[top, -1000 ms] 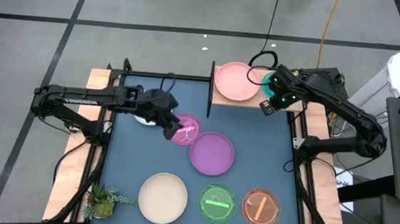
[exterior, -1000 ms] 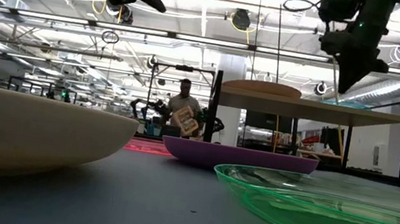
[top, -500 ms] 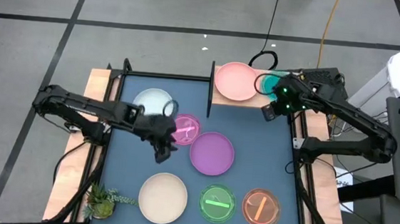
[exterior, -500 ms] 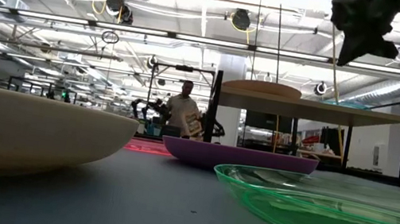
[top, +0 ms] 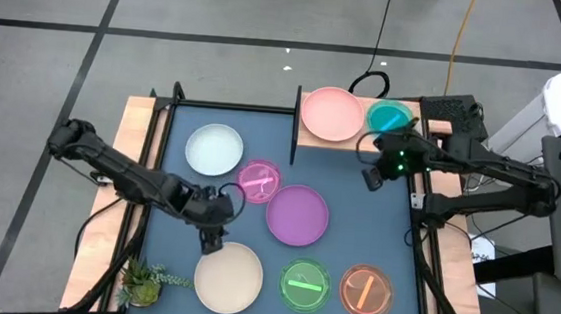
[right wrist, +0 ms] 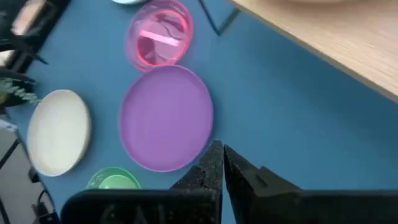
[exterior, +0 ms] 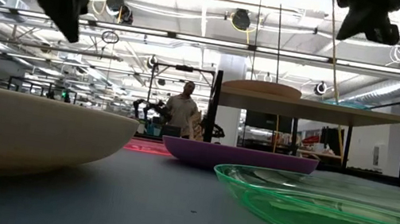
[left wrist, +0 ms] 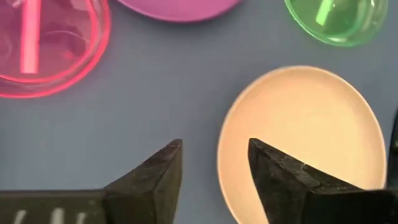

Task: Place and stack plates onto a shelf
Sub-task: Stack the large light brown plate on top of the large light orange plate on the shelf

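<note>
Plates first: my left fingers (left wrist: 211,168) are spread, empty, hovering over the near rim of the cream plate (left wrist: 301,140) — spread so one can go on each side of its edge, I judge. Just past them sit the translucent pink plate (left wrist: 37,53), the purple plate (top: 298,215) and the green plate (left wrist: 339,18), all loose on the tabletop (top: 355,233).

My right fingers (right wrist: 221,163) are pressed together, holding nothing, hanging above the tabletop just off the shelf (top: 357,143), likely done with a drop there. On the shelf the salmon pink plate (top: 330,114) and the teal plate (top: 391,117) lie side by side, not stacked, leaving each as a base for a pile.

White-blue plate (top: 213,150) and orange plate (top: 365,290) wait too. Tabletop is a flat dark blue mat; small plant (top: 142,284) at a corner. Beyond: open lab, ceiling lights, a person (exterior: 182,109) standing far back.
</note>
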You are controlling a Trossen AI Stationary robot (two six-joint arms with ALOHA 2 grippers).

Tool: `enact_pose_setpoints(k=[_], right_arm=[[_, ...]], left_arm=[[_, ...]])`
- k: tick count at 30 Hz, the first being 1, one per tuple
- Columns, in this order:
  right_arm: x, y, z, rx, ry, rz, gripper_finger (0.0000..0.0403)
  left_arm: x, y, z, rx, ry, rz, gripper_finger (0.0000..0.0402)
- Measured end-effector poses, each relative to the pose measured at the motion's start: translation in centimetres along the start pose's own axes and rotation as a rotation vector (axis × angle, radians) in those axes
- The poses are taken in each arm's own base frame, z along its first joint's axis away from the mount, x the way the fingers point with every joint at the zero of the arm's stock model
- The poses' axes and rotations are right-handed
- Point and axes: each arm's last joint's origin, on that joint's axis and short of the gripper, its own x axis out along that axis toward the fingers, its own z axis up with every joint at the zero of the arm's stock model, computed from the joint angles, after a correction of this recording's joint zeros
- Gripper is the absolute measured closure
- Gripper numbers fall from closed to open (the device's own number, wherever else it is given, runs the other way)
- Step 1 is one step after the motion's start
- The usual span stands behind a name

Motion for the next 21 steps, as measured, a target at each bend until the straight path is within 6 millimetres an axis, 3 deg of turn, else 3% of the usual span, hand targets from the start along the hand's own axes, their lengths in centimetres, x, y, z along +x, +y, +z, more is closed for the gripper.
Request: enact_pose_setpoints(k=[6, 9, 14, 21], right_arm=[[-0.1, 1.4, -0.7, -0.019, 0.004, 0.073, 0.0403], [-0.1, 2.2, -1.4, -0.011, 0.023, 0.110, 0.0403], [-0.5, 4.0, -2.6, -0.053, 0.014, 0.197, 0.0403], [-1.0, 5.7, -3.9, -0.098, -0.048, 0.254, 0.0403]], left_arm=[[1.7, -1.0, -1.7, 0.053, -0.045, -0.083, 0.0141], [2.5, -0.8, -2.5, 0.041, -0.020, -0.074, 0.0126], [3.3, -0.4, -3.6, 0.087, 0.012, -0.053, 0.0141], [4.9, 0.6, -5.6, 0.017, 0.101, -0.101, 0.0178]])
